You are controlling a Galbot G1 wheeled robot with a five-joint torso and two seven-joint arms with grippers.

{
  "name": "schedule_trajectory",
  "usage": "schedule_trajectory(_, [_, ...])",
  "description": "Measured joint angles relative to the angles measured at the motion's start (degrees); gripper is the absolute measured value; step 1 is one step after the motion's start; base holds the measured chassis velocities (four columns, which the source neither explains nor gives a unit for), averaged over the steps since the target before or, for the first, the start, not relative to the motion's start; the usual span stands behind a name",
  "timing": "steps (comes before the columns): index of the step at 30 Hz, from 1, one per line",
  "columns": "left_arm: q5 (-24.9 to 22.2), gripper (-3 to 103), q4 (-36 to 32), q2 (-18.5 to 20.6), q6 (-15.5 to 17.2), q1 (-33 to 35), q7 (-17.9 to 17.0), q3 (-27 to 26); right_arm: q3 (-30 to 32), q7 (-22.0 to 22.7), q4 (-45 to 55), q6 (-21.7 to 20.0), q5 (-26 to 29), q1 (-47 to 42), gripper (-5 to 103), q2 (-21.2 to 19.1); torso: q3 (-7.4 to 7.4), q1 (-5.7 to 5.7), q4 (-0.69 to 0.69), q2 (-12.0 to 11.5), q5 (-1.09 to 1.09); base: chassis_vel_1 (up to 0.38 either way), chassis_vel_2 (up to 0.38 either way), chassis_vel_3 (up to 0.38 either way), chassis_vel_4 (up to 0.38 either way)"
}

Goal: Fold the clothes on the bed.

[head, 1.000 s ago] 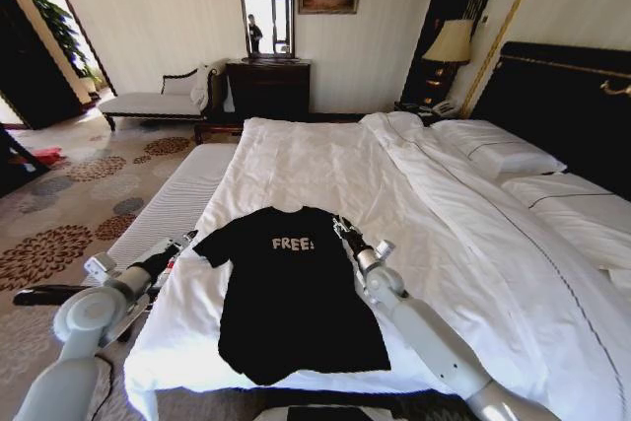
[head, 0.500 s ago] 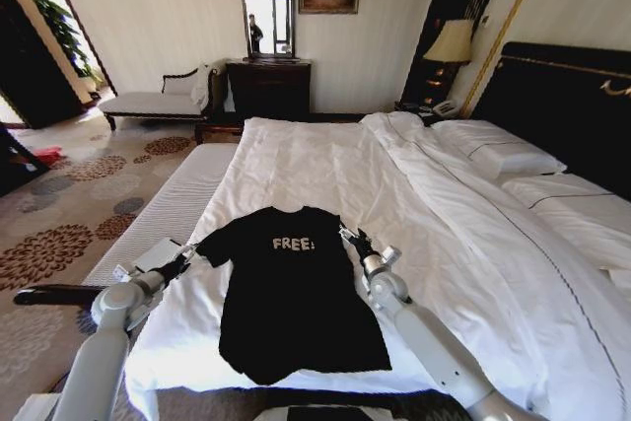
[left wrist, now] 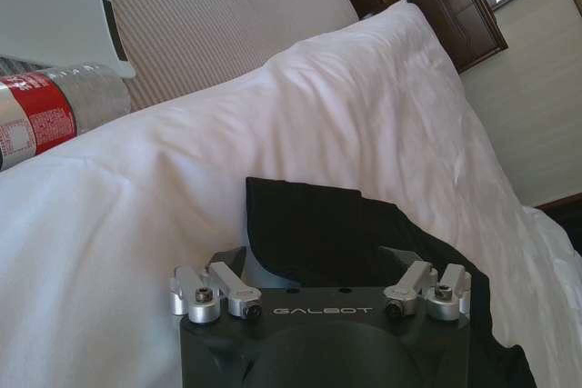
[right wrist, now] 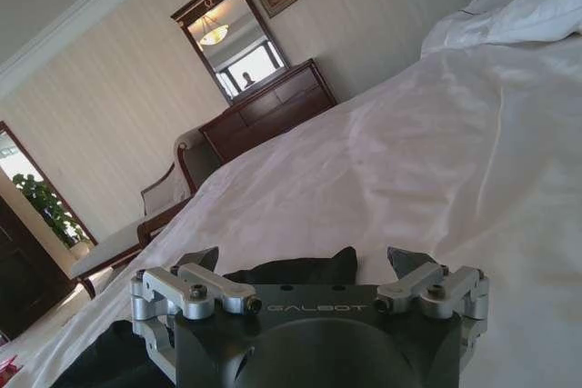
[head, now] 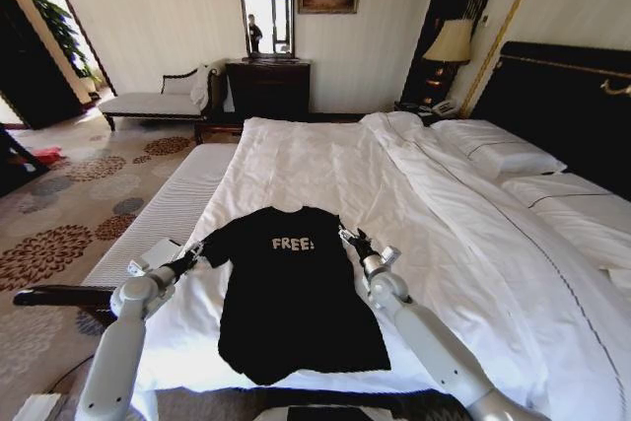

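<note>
— Since a second ago the left gripper (head: 194, 253) has come down and now sits right at the T-shirt's (head: 292, 293) left sleeve; the right gripper (head: 351, 238) has barely shifted, at the right sleeve. The shirt itself lies where it did.

— Are the jaws spread or pressed together?

— Spread, on both arms. In the left wrist view the left gripper (left wrist: 323, 265) has its jaws wide apart, with the black sleeve (left wrist: 318, 229) lying between them. The right wrist view shows the right gripper (right wrist: 305, 265) the same way, two dark pointed tips well apart and a fold of black cloth (right wrist: 291, 272) between them.

— Does either wrist view add anything the head view lacks?

— The left wrist view picks up a silvery bottle with a red label (left wrist: 50, 111) lying beyond the edge of the bedding.

— And the shirt's surroundings?

— Soft black cotton, spread flat and face up near the foot of the bed (head: 325, 175), white "FREE" on the chest. Under it the white duvet (head: 424, 234) is smooth with shallow creases. Farther off lie plump pillows (head: 498, 155) against a dark headboard (head: 567, 96).
</note>
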Motion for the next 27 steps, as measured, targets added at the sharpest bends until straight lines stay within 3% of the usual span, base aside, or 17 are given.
schedule_trajectory(1, [0.0,85,0.0,0.0,0.0,0.0,0.0,0.0,0.0,0.0,0.0,0.0,0.0,0.0,100,0.0,0.0,0.0,0.0,0.0,0.0,0.0,0.0,0.0,0.0])
schedule_trajectory(4, [1.18,69,0.94,-0.2,-0.43,-0.53,0.43,0.18,-0.05,0.15,-0.24,-0.1,0.13,-0.02,100,0.14,0.0,-0.01,0.0,0.0,0.0,0.0,0.0,0.0,0.0])
schedule_trajectory(6, [1.35,69,1.07,-0.23,-0.48,-0.61,0.52,0.19,-0.06,0.22,-0.27,-0.12,0.17,-0.03,100,0.16,0.0,0.0,0.01,0.0,0.0,0.0,0.0,0.0,0.0])
schedule_trajectory(9, [2.73,52,1.45,-0.32,-1.02,-0.93,1.38,0.24,-0.07,0.55,-0.55,-0.25,0.27,-0.03,100,0.1,0.0,0.0,0.0,0.0,0.0,0.0,0.0,0.0,0.0])
schedule_trajectory(13, [3.95,42,1.5,-0.13,-1.57,-0.9,2.31,0.17,-0.07,1.14,-0.69,-0.55,0.36,-0.01,100,0.0,0.0,0.0,0.0,0.0,0.0,0.0,0.0,0.0,0.0])
schedule_trajectory(14, [3.89,31,1.45,-0.02,-1.71,-0.84,2.51,0.01,-0.07,1.29,-0.76,-0.62,0.37,0.01,100,0.0,0.0,0.0,0.0,0.0,0.0,0.0,0.0,0.0,0.0])
schedule_trajectory(16, [3.82,31,1.38,0.09,-1.85,-0.8,2.78,-0.1,-0.07,1.39,-0.83,-0.66,0.37,0.04,100,0.0,0.0,0.0,0.0,0.0,0.0,0.0,0.0,0.0,0.0])
schedule_trajectory(20, [3.81,10,1.24,0.46,-2.57,-0.7,4.14,-0.26,-0.19,2.45,-1.03,-1.01,0.41,0.19,100,0.18,0.0,0.0,0.0,0.0,0.0,0.0,0.0,0.0,0.0])
schedule_trajectory(27, [3.98,0,0.71,0.49,-2.93,-0.55,5.2,-0.37,-0.09,3.75,-1.35,-1.51,0.41,0.2,100,0.06,0.0,0.0,0.0,0.0,0.0,0.0,0.0,0.0,0.0])
